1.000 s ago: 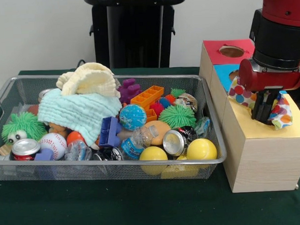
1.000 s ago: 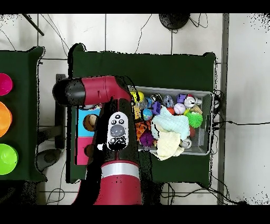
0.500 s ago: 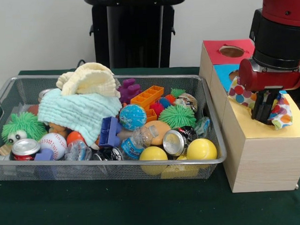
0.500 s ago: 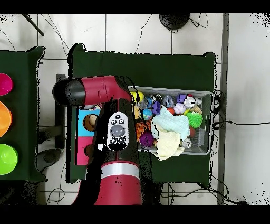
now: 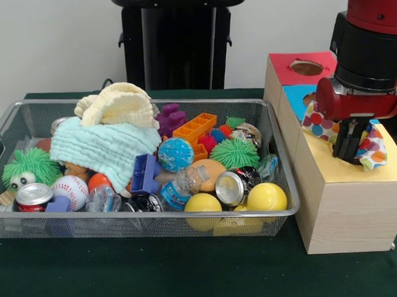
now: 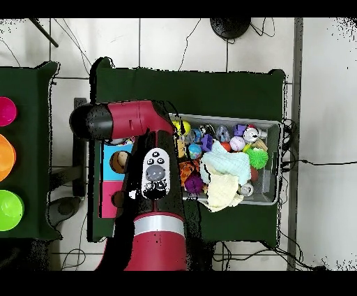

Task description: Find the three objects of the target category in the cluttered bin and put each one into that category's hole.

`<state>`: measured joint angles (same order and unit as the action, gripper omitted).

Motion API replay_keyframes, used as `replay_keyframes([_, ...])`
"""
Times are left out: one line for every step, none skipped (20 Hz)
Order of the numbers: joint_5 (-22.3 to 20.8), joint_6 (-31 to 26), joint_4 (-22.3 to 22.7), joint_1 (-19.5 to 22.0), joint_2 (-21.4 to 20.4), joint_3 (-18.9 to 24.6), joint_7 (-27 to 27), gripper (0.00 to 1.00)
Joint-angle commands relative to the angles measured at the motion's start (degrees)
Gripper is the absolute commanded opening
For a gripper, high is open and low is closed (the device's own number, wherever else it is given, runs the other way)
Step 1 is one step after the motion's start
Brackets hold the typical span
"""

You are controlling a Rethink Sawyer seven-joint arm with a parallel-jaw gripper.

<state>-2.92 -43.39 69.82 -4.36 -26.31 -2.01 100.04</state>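
Polka-dot cloth (image 5: pixel 376 149) hangs from the gripper (image 5: pixel 348 151) directly over the yellow-topped box (image 5: pixel 357 195) at the worktop's right edge in the front view; folds spill out on both sides of the black fingers (image 5: pixel 342 143), so we read the gripper as pinched shut on the cloth. The hole itself is hidden behind cloth and gripper; we cannot see how well they line up. Cloth is soft, light and limp, with no stiffness to steer it: we judge it may drape over the hole's rim rather than drop through, so a hold near its middle, bunching the fabric, suits best. Bin (image 5: pixel 2 132) fills the worktop's left and centre. Mint cloth (image 5: pixel 100 148) and cream cloth (image 5: pixel 119 105) lie on top; no further dotted cloth shows among the clutter.
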Motion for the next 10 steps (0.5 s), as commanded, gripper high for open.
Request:
replay_keyframes([-1.51,2.42,5.95,2.97,2.81,1.78,5.09,0.00])
replay_keyframes([-1.47,2.47,6.04,3.01,2.79,1.81,5.11,0.00])
replay_keyframes([-1.43,2.55,6.11,3.11,2.82,1.88,5.07,0.00])
replay_keyframes([-1.38,2.54,6.21,3.18,2.77,1.90,5.05,0.00])
replay_keyframes([-1.30,2.37,6.35,3.29,2.55,1.98,4.92,0.00])
replay_keyframes([-1.13,2.09,6.67,3.46,2.13,2.13,4.70,0.00])
replay_keyframes([-0.90,1.43,7.08,3.61,1.34,2.20,4.43,0.00])
replay_keyframes([-0.64,0.13,7.16,3.58,0.38,2.18,4.16,0.00])
replay_keyframes([-0.34,-1.23,7.40,3.63,-0.72,2.19,3.83,0.00])
replay_keyframes([-0.05,-2.87,7.08,3.60,-1.62,2.16,3.57,0.00])
